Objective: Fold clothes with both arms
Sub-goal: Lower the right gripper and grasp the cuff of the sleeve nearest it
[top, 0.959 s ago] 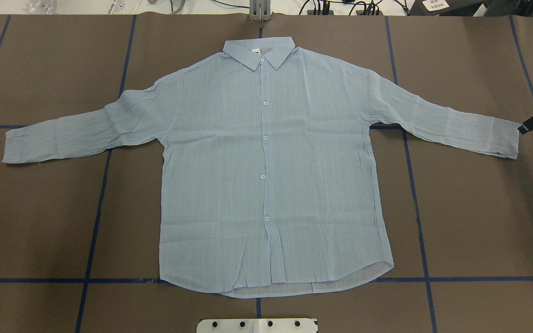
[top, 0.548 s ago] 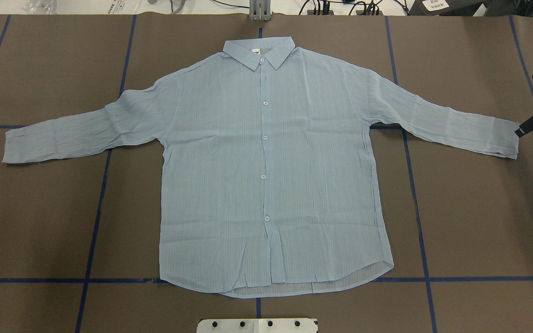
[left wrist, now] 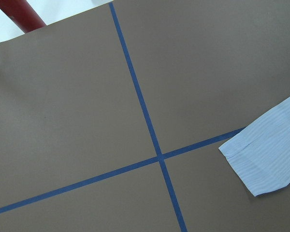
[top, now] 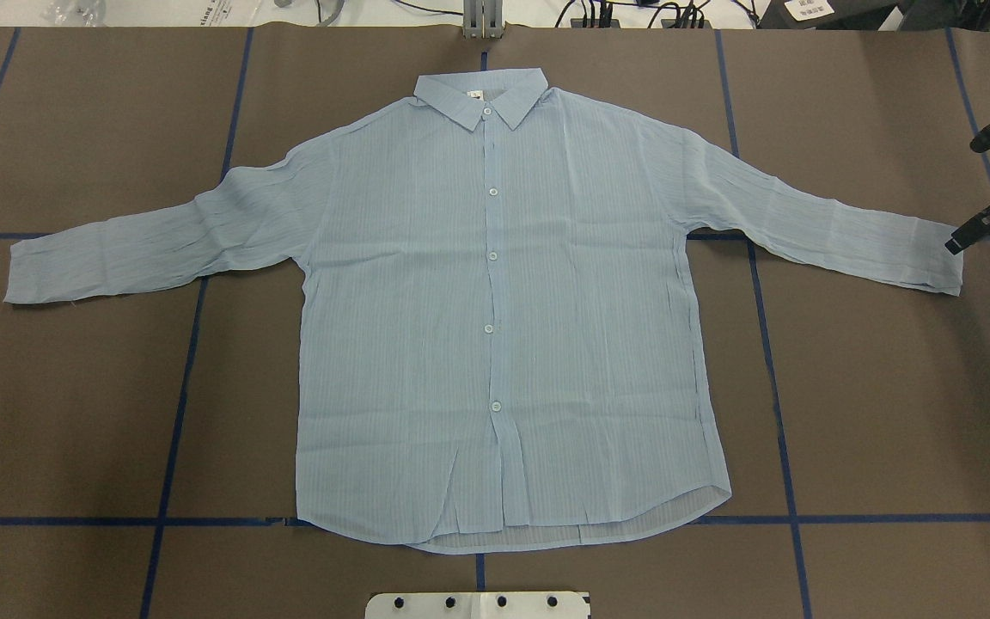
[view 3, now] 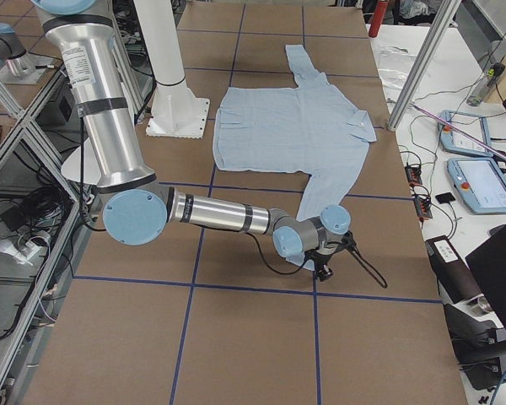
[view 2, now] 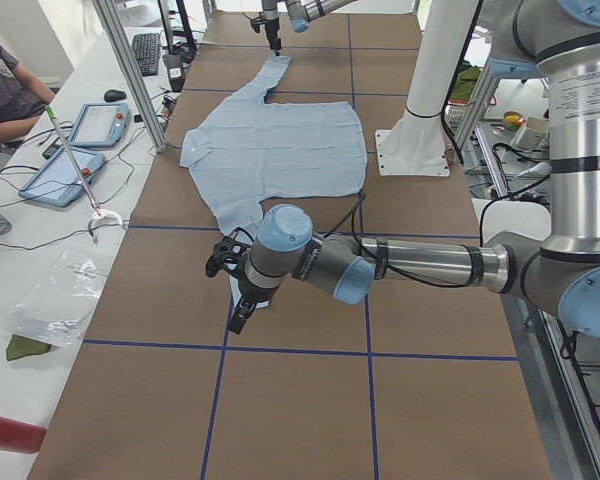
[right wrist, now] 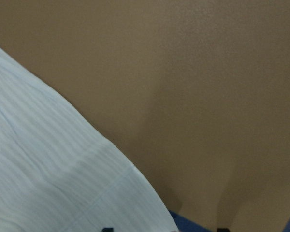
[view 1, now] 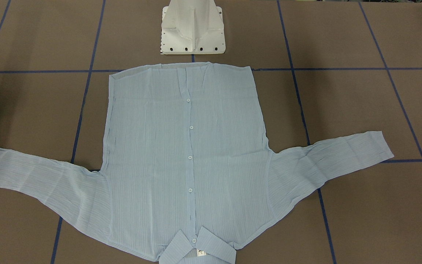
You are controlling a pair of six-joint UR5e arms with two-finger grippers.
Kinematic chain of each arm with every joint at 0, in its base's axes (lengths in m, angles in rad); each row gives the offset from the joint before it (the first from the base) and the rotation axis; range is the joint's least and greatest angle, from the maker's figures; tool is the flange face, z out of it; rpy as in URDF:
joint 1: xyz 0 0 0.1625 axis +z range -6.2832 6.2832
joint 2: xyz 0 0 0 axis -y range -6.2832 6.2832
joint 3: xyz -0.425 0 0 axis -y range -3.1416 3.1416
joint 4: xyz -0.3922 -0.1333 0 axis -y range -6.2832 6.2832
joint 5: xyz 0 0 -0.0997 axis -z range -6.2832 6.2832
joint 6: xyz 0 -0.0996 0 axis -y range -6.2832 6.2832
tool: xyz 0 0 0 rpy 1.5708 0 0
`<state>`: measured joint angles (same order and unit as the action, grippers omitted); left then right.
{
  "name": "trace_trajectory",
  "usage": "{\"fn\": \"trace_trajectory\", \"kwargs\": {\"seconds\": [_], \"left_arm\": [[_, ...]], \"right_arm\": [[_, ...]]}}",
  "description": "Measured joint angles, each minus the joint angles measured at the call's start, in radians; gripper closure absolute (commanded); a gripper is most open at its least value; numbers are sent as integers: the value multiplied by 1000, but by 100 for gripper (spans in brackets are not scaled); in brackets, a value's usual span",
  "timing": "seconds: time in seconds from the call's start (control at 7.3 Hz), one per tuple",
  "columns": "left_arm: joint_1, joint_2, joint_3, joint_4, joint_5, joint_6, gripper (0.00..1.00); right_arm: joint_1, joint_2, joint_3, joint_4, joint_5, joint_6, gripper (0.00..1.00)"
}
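Shirt (top: 495,327) looks thin and limp; pinch a cuff (top: 938,262). Right end effector (top: 965,194) gapes empty; left end effector (view 2: 227,293): also empty.

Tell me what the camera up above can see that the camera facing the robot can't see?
Only the overhead view shows the right gripper right by a sleeve cuff, plus cables past the table's far edge. Only the front-facing view shows the white pedestal's lower column; overhead catches just its foot plate. Both show the pale-blue shirt spread flat and buttoned on the brown table with blue tape lines.
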<state>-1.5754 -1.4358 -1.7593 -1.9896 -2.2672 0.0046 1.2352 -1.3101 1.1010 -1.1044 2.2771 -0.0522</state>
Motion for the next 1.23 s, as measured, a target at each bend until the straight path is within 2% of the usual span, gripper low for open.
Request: {"fn": "trace_trajectory", "kwargs": {"seconds": [0.14,0.27,0.82,0.96,1.23], "left_arm": [[0,0,0,0,0,0,1],[0,0,0,0,0,0,1],[0,0,-1,0,0,0,1],[0,0,-2,0,-1,0,1],[0,0,-3,0,-3,0,1]], "right_arm": [[-2,7,-7,0,-1,0,86],[-2,11,-10,0,-2,0,100],[0,15,-6,0,3,4,100],[6,13,12,-2,21,7,100],[20,-5,110,-17,108,78,100]]}}
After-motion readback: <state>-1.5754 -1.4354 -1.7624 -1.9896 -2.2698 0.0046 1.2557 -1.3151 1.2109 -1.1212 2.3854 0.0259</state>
